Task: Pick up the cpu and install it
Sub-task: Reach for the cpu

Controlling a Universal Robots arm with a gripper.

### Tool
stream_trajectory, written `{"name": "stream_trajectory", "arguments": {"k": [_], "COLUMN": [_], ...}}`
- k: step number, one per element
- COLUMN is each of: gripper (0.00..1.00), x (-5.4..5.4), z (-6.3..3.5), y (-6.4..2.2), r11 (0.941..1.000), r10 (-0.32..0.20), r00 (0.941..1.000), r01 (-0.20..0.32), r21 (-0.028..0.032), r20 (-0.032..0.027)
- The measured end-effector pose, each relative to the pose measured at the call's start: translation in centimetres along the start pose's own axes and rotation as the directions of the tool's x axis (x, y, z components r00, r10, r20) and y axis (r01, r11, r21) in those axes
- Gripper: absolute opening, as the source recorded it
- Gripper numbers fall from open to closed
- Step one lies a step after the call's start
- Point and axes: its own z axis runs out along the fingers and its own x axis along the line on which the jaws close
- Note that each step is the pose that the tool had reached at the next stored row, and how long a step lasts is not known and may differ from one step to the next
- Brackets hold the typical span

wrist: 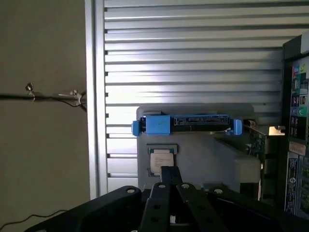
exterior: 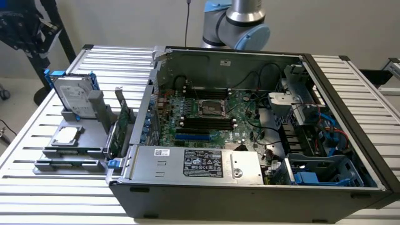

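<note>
The cpu (exterior: pixel 67 136) is a small flat square chip with a silver top. It lies flat in a recess of the grey holder (exterior: pixel 93 149) on the slatted table, at the exterior view's left. In the wrist view the cpu (wrist: pixel 159 161) sits just beyond my gripper (wrist: pixel 168 172), which hangs well above it. The black fingers are shut together with nothing between them. Inside the open computer case (exterior: pixel 350 197), the motherboard's empty cpu socket (exterior: pixel 211 108) faces up. Part of the arm (exterior: pixel 240 21) rises behind the case.
A silver hard drive (exterior: pixel 75 96) in a blue frame stands upright in the holder behind the cpu, and a green circuit card (exterior: pixel 123 125) stands on edge beside the case wall. The hard drive (wrist: pixel 186 124) shows edge-on. The table edge (wrist: pixel 89 96) runs beside the holder.
</note>
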Motion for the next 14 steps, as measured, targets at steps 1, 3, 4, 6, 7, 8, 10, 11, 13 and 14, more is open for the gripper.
{"name": "stream_trajectory", "arguments": {"k": [1,3,4,6,7,8,10,11,13,14], "gripper": [0.11,0.11,0.11,0.11,0.11,0.11,0.11,0.11,0.11,0.11], "x": [0.01,0.01,0.01,0.01,0.01,0.02,0.1,0.1,0.1,0.1], "z": [0.03,0.06,0.06,0.06,0.07,0.07,0.07,0.07,0.07,0.07], "y": [0.2,0.53,0.59,0.63,0.64,0.64,0.65,0.65,0.65,0.65], "r11": [1.0,0.9998,0.9995,0.9988,0.9983,0.9978,0.9975,0.9975,0.9975,0.9975], "r10": [-0.008,-0.022,-0.031,-0.05,-0.059,-0.067,-0.071,-0.071,-0.071,-0.071], "r00": [1.0,0.9998,0.9995,0.9988,0.9983,0.9978,0.9975,0.9974,0.9974,0.9974], "r01": [0.008,0.022,0.031,0.05,0.059,0.067,0.071,0.071,0.071,0.071], "r21": [0.0009,0.0028,0.0041,0.0053,0.0056,0.0061,0.0063,0.0063,0.0063,0.0063], "r20": [0.0004,0.0022,0.0026,0.0039,0.0054,0.0068,0.0078,0.0079,0.0079,0.0079]}}
